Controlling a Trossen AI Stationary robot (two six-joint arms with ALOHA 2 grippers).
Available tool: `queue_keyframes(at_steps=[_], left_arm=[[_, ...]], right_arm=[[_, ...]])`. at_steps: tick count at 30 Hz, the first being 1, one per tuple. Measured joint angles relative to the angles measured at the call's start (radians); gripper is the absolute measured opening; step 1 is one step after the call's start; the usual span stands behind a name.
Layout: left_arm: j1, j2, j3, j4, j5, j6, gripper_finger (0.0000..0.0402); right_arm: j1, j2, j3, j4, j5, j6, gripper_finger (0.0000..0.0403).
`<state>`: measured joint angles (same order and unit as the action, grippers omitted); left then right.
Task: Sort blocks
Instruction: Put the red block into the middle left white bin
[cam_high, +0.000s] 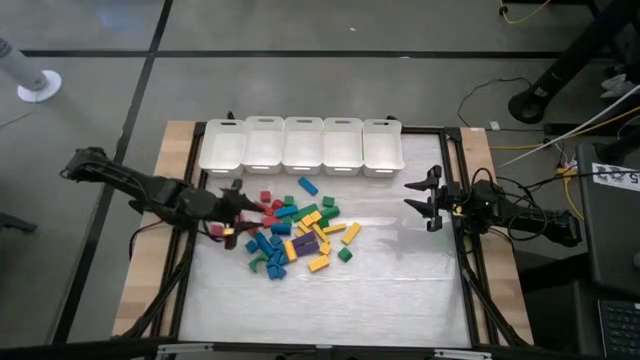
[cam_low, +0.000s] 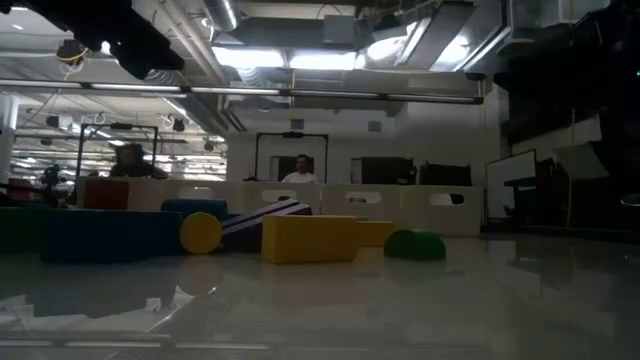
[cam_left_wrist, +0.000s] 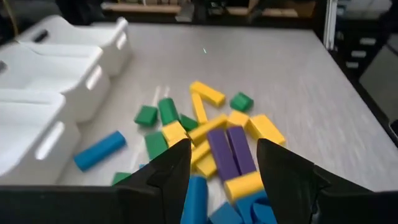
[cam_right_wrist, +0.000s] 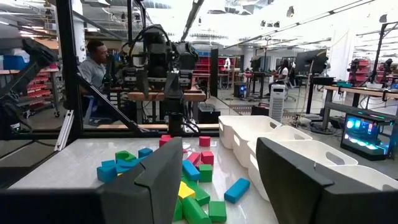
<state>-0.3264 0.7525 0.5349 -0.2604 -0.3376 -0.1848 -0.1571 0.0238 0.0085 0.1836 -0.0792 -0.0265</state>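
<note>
Left gripper (cam_high: 232, 212) raised at the left edge of the blocks (cam_high: 296, 236), fingers spread, nothing between them. The blocks lie in one mixed heap on the table (cam_high: 400, 290), just in front of the row of five white bins (cam_high: 301, 146). No block shows in any bin from above, so sorting looks barely begun; nearly all is left. Right gripper (cam_high: 428, 198) waits well apart at the right edge, fingers open, empty.

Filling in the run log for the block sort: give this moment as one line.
stage: start | left gripper: open, at the pile's left edge | right gripper: open, waiting at the table's right | blocks: piled mid-table | bins: none visibly holding blocks
</note>
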Motion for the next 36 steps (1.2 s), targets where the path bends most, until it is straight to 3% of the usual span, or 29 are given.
queue_keyframes(at_steps=[5,9,18,28,36], left_arm=[[-0.001,0.098,0.029,-0.015,0.046,0.000,0.0172],[0.000,0.155,0.063,-0.125,0.048,-0.023,0.0172],[0.000,0.205,0.084,-0.235,0.105,-0.083,0.0172],[0.000,0.207,0.084,-0.463,0.110,-0.313,0.0172],[0.000,0.222,0.084,-0.486,0.109,-0.129,0.0172]], right_arm=[[0.000,0.000,0.000,0.000,0.000,0.000,0.0205],[0.000,0.000,0.000,0.000,0.000,0.000,0.0205],[0.000,0.000,0.000,0.000,0.000,0.000,0.0205],[0.000,0.000,0.000,-0.001,0.000,0.000,0.0205],[0.000,0.000,0.000,-0.002,0.000,0.000,0.0205]])
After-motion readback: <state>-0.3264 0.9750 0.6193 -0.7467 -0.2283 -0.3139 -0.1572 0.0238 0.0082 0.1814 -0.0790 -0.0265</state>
